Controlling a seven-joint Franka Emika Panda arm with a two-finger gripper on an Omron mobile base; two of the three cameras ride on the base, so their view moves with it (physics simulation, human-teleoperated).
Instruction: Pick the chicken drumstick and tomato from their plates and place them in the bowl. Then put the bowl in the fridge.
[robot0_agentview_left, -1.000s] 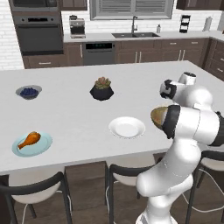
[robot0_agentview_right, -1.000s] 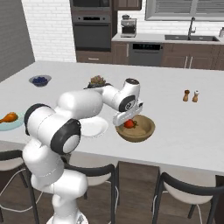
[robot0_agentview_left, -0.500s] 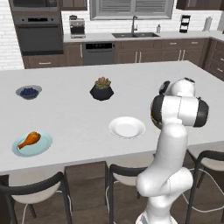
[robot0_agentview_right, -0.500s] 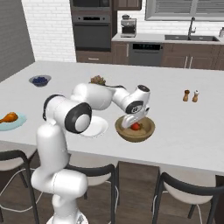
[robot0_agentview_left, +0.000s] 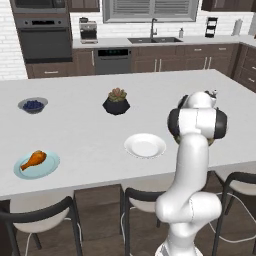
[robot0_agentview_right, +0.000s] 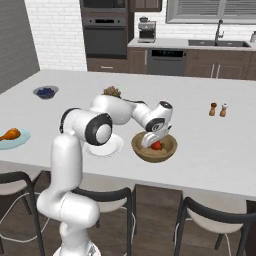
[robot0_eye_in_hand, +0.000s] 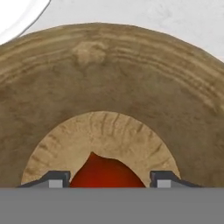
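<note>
- Sitting on the white island counter (robot0_agentview_right: 210, 135), the wooden bowl (robot0_agentview_right: 167, 151) is holding the tomato (robot0_agentview_right: 157, 145) on its pale floor; in the hand view the tomato (robot0_eye_in_hand: 107, 173) is lying between the two dark fingertips (robot0_eye_in_hand: 54, 179).
- Reaching down into the bowl, the gripper (robot0_agentview_right: 150, 142) is standing with its jaws roughly half apart on either side of the tomato; whether the pads are pressing on it or merely flanking it cannot be told.
- Lying just beside the bowl on its left in the right base view, the white plate (robot0_agentview_right: 111, 148) with raised rim is carrying nothing; it is also showing in the left base view (robot0_agentview_left: 145, 145).
- Resting near the counter's far left edge, the pale blue plate (robot0_agentview_left: 47, 167) is bearing the chicken drumstick (robot0_agentview_left: 34, 159), well apart from the bowl.
- Standing further back, the small grey bowl (robot0_agentview_left: 33, 104) is holding blueberries.
- Sitting mid-counter, the black faceted pot (robot0_agentview_left: 116, 105) is holding a succulent.
- Standing together to the bowl's right, two small shakers (robot0_agentview_right: 218, 109) are showing no readable labels.
- Showing no legible writing: the wall oven (robot0_agentview_left: 41, 35), the coffee machine (robot0_agentview_left: 88, 31), or any item listed.
</note>
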